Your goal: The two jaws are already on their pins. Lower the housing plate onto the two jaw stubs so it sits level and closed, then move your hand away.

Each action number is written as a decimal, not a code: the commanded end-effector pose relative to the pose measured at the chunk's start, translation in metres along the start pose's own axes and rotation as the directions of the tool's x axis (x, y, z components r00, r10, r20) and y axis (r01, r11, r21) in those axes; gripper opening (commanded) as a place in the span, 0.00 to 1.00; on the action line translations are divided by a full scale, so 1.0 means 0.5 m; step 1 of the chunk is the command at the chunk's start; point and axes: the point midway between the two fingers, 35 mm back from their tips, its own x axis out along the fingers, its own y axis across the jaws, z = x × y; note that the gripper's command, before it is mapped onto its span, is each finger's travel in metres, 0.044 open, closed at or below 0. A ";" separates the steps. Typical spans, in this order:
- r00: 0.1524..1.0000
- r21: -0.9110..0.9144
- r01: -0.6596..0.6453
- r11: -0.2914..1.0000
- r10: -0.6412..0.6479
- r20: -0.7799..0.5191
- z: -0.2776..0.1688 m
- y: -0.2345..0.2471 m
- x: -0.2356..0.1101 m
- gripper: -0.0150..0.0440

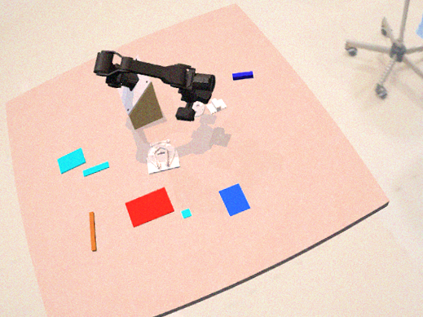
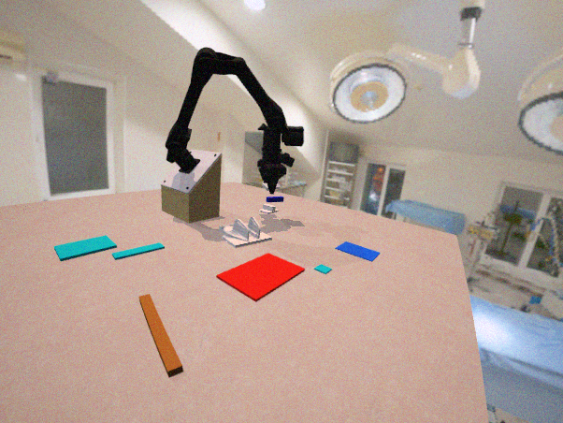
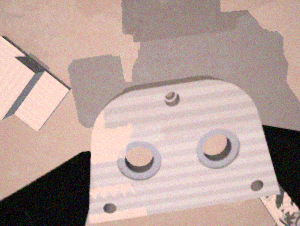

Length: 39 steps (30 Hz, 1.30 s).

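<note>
The white housing plate (image 1: 198, 108) (image 3: 175, 130) has a rounded edge, two large ringed holes and small holes. My gripper (image 2: 272, 191) (image 3: 173, 147) is shut on the plate, with one black finger at each side of it. It is high above the table, behind and to the right of the base in the top view. The white base (image 1: 175, 165) (image 2: 259, 240) stands on the table with two upright jaws (image 2: 254, 226) on it. A patterned corner of this assembly (image 3: 287, 207) shows at the lower right in the wrist view. Its stubs are too small to make out.
A white stepped stand (image 1: 216, 105) (image 2: 268, 210) (image 3: 40, 95) is near the gripper. A dark blue bar (image 1: 242, 76) lies beyond it. A red plate (image 1: 149, 207), a blue plate (image 1: 235, 200), an orange bar (image 1: 92, 231) and cyan pieces (image 1: 71, 161) lie around the base.
</note>
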 end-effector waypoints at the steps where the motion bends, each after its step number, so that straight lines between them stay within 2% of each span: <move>1: 1.000 0.071 0.005 0.997 -0.005 -0.004 -0.016 -0.021 0.001 0.85; 20: 1.000 0.439 0.017 0.898 -0.015 -0.008 -0.088 -0.125 0.002 0.85; 39: 0.999 0.745 0.047 0.665 -0.032 -0.034 -0.183 -0.207 0.012 0.85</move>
